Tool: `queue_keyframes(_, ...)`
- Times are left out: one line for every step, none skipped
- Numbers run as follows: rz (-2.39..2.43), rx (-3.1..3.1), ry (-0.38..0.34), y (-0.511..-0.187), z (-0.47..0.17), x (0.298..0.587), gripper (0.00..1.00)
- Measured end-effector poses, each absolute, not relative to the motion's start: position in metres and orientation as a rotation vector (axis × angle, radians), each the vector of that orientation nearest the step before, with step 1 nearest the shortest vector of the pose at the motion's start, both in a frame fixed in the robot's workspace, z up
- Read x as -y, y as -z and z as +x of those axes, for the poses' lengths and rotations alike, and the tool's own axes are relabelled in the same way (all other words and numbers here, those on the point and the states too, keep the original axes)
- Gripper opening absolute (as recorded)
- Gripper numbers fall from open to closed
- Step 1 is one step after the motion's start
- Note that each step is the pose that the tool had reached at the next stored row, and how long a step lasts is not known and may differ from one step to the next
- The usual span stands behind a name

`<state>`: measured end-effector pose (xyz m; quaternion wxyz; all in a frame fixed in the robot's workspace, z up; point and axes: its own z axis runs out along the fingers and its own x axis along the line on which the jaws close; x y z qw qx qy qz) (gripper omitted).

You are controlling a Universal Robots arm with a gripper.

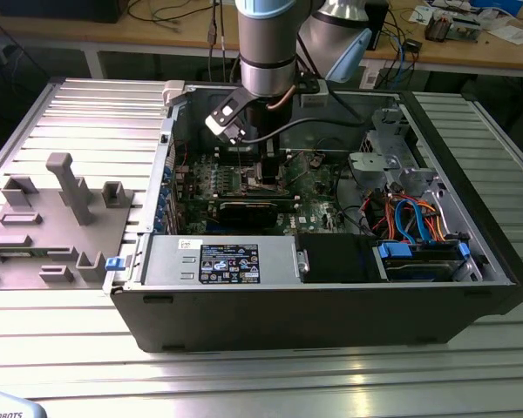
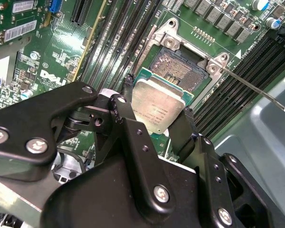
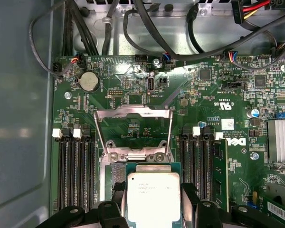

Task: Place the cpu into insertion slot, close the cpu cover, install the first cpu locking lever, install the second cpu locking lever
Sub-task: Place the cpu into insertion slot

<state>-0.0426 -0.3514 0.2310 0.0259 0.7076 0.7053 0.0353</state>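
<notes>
Silvery-grey metal tops the one cpu (image 2: 156,108), a flat square chip with a green edge and faint print. The single gripper (image 2: 157,99) clamps it between two black fingers (image 2: 186,124), pressed against opposite sides. The chip hangs over the near edge of the one insertion slot (image 2: 178,66), whose brownish contact field is mostly uncovered; whether they touch cannot be told. The one cpu cover (image 3: 133,112) stands swung open beyond the slot, and one thin lever (image 2: 251,86) juts free. Black memory slots (image 3: 76,171) flank both sides. The green motherboard (image 3: 133,90) sits in a black computer case (image 1: 331,322) on a ribbed aluminium table (image 1: 244,383), with a wooden bench (image 1: 497,54) behind.
</notes>
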Motion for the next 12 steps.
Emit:
queue_keyframes(2.187,-2.18,-0.109,-0.2307,-0.0426,0.3514,0.55)
queue_keyframes(2.187,-2.18,-0.109,-0.2305,-0.0426,0.3514,0.55)
queue_keyframes(2.187,-2.18,-0.109,-0.2303,-0.0426,0.3514,0.55)
queue_keyframes(2.187,-2.18,-0.109,-0.23,-0.0426,0.3514,0.55)
queue_keyframes(2.187,-2.18,-0.109,-0.2298,-0.0426,0.3514,0.55)
queue_keyframes(2.187,-2.18,-0.109,-0.2295,-0.0426,0.3514,0.55)
queue_keyframes(2.187,-2.18,-0.109,-0.2292,-0.0426,0.3514,0.55)
queue_keyframes(2.187,-2.18,-0.109,-0.229,-0.0426,0.3514,0.55)
queue_keyframes(2.187,-2.18,-0.109,-0.2288,-0.0426,0.3514,0.55)
queue_keyframes(2.187,-2.18,-0.109,-0.2285,-0.0426,0.3514,0.55)
queue_keyframes(2.187,-2.18,-0.109,-0.2283,-0.0426,0.3514,0.55)
queue_keyframes(2.187,-2.18,-0.109,-0.2281,-0.0426,0.3514,0.55)
